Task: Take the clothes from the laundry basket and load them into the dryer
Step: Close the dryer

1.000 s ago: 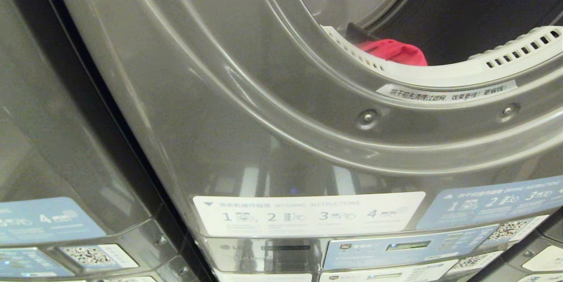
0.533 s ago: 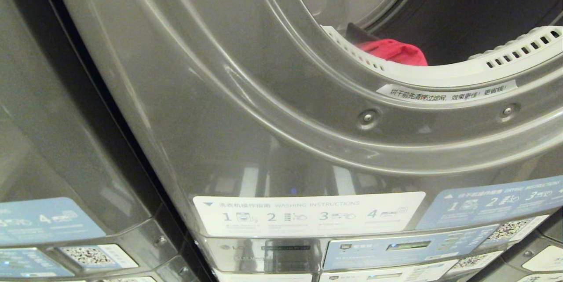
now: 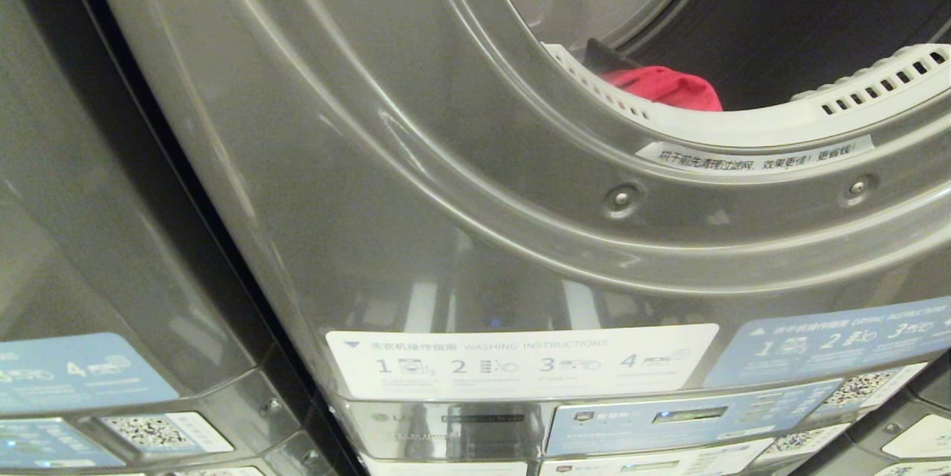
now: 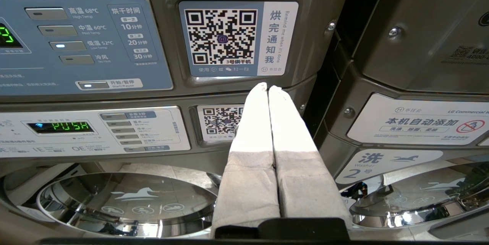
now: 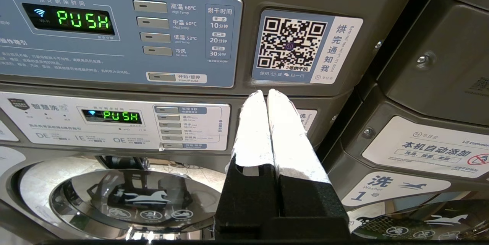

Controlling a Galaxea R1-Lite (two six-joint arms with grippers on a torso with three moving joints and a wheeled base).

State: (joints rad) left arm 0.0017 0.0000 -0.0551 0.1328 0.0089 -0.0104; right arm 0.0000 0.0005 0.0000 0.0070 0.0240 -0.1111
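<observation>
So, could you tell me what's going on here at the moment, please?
The robot faces the dryer, whose door opening shows a red garment lying inside the drum. Neither arm is handling anything: the left pincer and right pincer are both shut and empty, pointing at the control panels below. The laundry basket is not in view.

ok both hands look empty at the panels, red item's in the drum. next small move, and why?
Probably back off and turn to find the laundry basket, which no view shows. The dryer drum stands open with a red garment inside. The left hand and the right hand are shut on nothing, facing the control panels, so neither has anything to load.
</observation>
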